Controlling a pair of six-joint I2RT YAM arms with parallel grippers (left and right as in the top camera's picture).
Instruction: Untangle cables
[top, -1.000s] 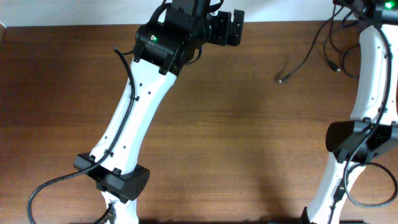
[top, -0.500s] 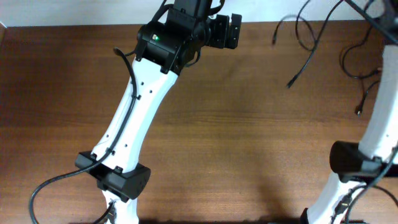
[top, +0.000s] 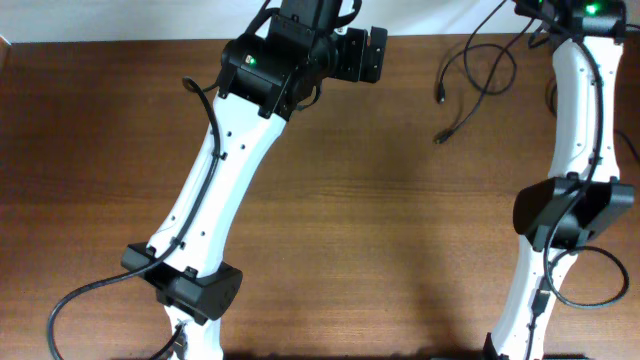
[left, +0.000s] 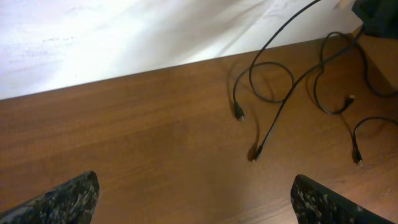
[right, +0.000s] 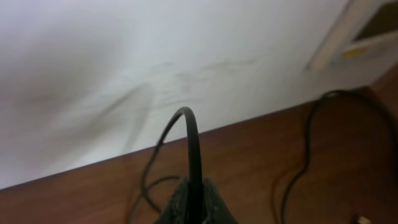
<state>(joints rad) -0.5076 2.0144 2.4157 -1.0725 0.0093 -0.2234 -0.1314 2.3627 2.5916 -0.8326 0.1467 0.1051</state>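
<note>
Thin black cables (top: 478, 62) lie in loose loops at the table's far right, with small plug ends (top: 440, 136) pointing left. In the left wrist view the same cables (left: 278, 93) cross each other, their plug tips (left: 254, 155) resting on the wood. My right gripper (right: 194, 204) is shut on one black cable (right: 193, 146), which arches up out of the closed fingers. In the overhead view that gripper is cut off by the top edge. My left gripper (top: 379, 53) stands wide open left of the cables, with nothing between its fingers (left: 69, 198).
Brown wooden table (top: 380, 230) with a white wall (left: 124, 37) along its far edge. A pale post and a wooden box (right: 348, 34) stand at the far right. Thicker black wires run along both white arms (top: 215, 190).
The right arm swung out to the right and back, dragging the held cable. The loops and plug ends have shifted up and left. The left arm has hardly moved.
</note>
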